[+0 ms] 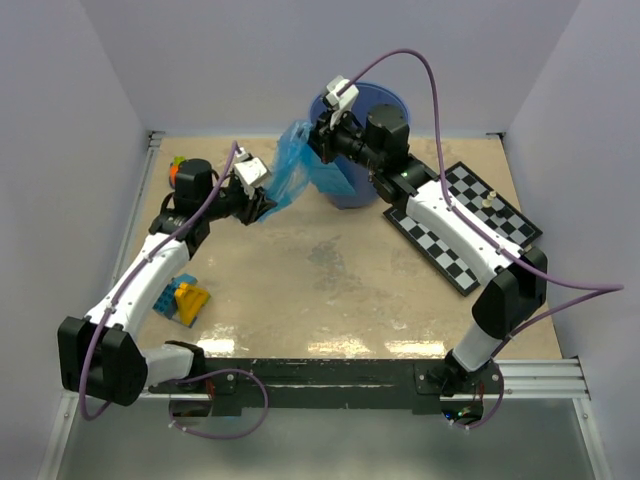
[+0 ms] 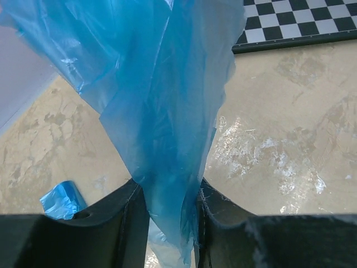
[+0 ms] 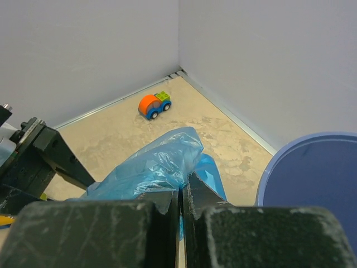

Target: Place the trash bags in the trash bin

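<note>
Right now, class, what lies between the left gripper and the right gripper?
A trash bag spans the gap, with the left gripper closing on one end and the right gripper shut on the other; the top external view shows it best.

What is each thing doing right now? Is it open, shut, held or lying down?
trash bag: held up, stretched between both grippers
left gripper: partly open, closing on the trash bag
right gripper: shut on the trash bag
trash bin: upright, top open
folded trash bag: lying on the table, untouched
toy car: standing on its wheels
chessboard: lying flat
</note>
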### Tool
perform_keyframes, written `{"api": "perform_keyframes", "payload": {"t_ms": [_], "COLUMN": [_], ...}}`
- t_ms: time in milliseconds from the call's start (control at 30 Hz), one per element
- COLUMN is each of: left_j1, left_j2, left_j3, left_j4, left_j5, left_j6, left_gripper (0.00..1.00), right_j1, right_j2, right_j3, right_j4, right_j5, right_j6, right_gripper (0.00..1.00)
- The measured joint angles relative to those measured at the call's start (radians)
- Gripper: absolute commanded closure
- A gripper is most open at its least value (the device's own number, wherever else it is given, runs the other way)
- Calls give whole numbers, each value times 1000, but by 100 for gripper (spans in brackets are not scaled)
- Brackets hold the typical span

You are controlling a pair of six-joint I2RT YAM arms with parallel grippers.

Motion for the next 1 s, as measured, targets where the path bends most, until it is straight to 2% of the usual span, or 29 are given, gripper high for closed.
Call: {"api": "perform_keyframes", "payload": {"t_ms": [33,67,133,167,233,300,333,400,533,700,833,1000], "left_j1": [0,2,9,17,29,41,47,68,132,185,185,185], "left_j2": [1,1,1,0,0,-2,-2,-4,-8,-5,7,30], "left_j3": [1,3,11,15,20,21,20,5,-56,-95,-92,-73], "left_j4": [-1,-5,-13,-16,-18,-6,6,71,243,421,517,566], "left_j5": [11,26,82,122,182,236,256,296,323,300,286,278], "left_j6": [-3,-6,-24,-37,-80,-142,-172,-272,-502,-752,-853,-915], "left_gripper": [64,69,88,92,95,99,100,100,100,100,100,100], "right_j1": [0,0,0,0,0,0,-1,-6,-35,-75,-71,-60], "right_j2": [0,0,1,4,14,32,45,57,37,-93,-167,-46], "right_j3": [0,0,0,0,0,6,13,22,23,-30,-93,-72], "right_j4": [0,0,0,0,0,-6,-13,-41,-119,-199,-187,-166], "right_j5": [0,0,0,1,0,1,1,-3,0,-60,-209,-348], "right_j6": [0,0,0,0,2,21,26,40,54,62,100,129], "right_gripper": [100,100,99,89,55,39,36,32,33,31,28,26]}}
